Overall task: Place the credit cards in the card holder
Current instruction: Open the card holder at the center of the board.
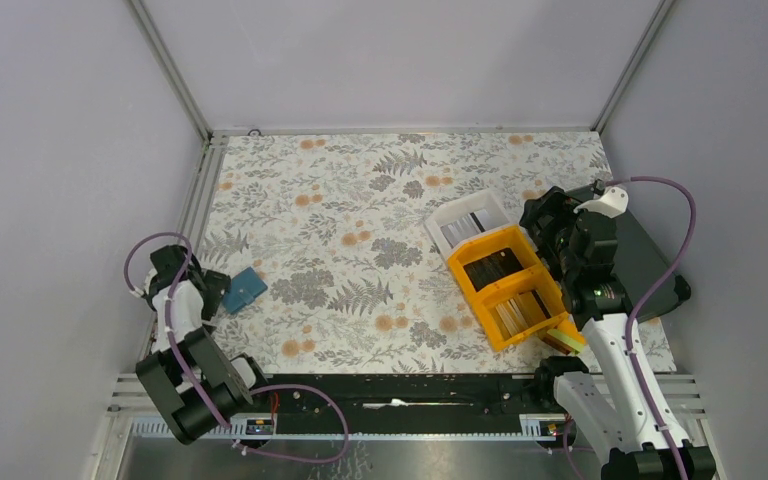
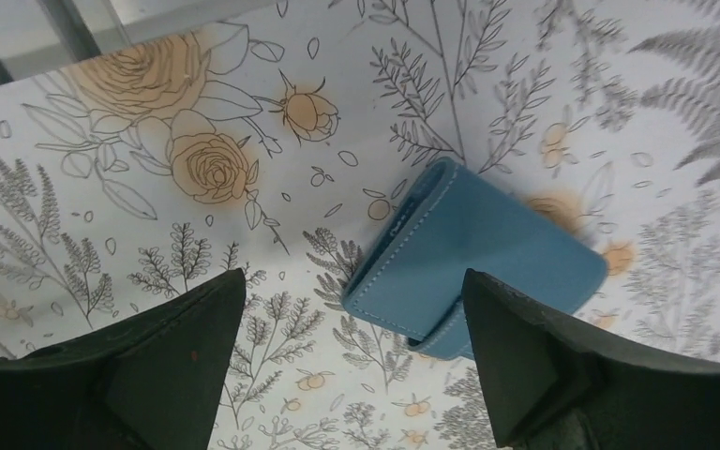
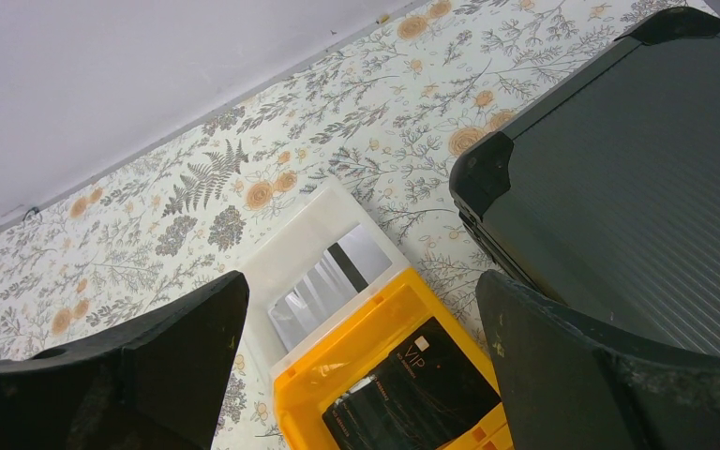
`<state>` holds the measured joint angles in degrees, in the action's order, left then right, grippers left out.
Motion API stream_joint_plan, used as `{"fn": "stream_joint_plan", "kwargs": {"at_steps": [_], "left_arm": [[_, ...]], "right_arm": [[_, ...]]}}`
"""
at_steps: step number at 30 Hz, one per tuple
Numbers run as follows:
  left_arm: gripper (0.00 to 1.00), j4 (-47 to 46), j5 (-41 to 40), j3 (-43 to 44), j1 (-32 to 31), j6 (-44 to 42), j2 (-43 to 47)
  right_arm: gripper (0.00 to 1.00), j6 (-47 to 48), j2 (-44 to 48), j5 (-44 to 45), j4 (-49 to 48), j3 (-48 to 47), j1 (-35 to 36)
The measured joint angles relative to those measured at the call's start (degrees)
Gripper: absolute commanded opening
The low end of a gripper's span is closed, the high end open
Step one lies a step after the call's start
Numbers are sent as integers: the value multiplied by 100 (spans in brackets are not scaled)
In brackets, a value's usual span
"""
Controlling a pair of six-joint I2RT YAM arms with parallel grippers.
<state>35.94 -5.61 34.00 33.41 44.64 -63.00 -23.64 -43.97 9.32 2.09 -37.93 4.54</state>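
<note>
Two black fingers (image 2: 150, 375) of the left hand (image 2: 352, 279) fill the bottom of its own view. They are spread wide apart and hold nothing. Just ahead of that hand and a bit lower, the blue wallet (image 2: 487, 248) lies flat on the flowery table (image 2: 103, 187). It is folded shut, and its little strap (image 2: 441, 339) points toward one finger. I cannot tell if that finger touches it. I think the hand hangs over the wallet so it can come down and pinch it. The wallet has to be held and opened before any card can go in.

Well away on the other side, the right hand (image 3: 361, 281) is spread wide too and holds nothing. Right under it sits an orange bin (image 3: 292, 386) with dark cards (image 3: 412, 384) lying flat inside. Just past its fingertips is a white bin (image 3: 277, 267) with shiny pale cards (image 3: 323, 281). A big black case (image 3: 619, 187) sits beside one of its fingers. I guess this hand waits above the bins because that is where the cards are kept. From there it can dip in and lift one.

The wallet and the cards are well apart, each near its own hand, so the job looks like it is only starting. The cards are thin and lie flat, so they may be hard to pinch up.
</note>
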Motion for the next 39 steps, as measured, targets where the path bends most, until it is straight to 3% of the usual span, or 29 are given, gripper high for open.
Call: {"fn": "stream_joint_plan", "kwargs": {"at_steps": [5, 9, 17, 21, 24, 30, 34, 39], "left_arm": [[68, -334, 463, -179, 2, -157, -321], [65, -721, 846, -343, -184, -195, -319], [66, -1290, 1224, -463, -1832, 162, -385], [69, -1368, 1353, -551, -2903, 535, -251], [73, -1320, 1427, -540, -3342, 619, -79], [79, -728, 844, -50, -3432, 164, 245], [75, -765, 581, 70, -2955, -94, 483], [68, -839, 555, 72, -2422, -289, 131]], "right_arm": [[99, 0, 0, 0, 0, 0, 0], [99, 0, -4, 0, 0, -2, 0], [99, 0, -11, -2, 0, 0, 0], [99, 0, -17, -7, -4, 20, 0], [99, 2, -39, -35, -2, 31, 0], [99, 2, -44, -57, -2, 31, 0], [99, 2, -44, -116, -2, 31, 0], [99, 9, -44, -149, -2, 31, 0]]}}
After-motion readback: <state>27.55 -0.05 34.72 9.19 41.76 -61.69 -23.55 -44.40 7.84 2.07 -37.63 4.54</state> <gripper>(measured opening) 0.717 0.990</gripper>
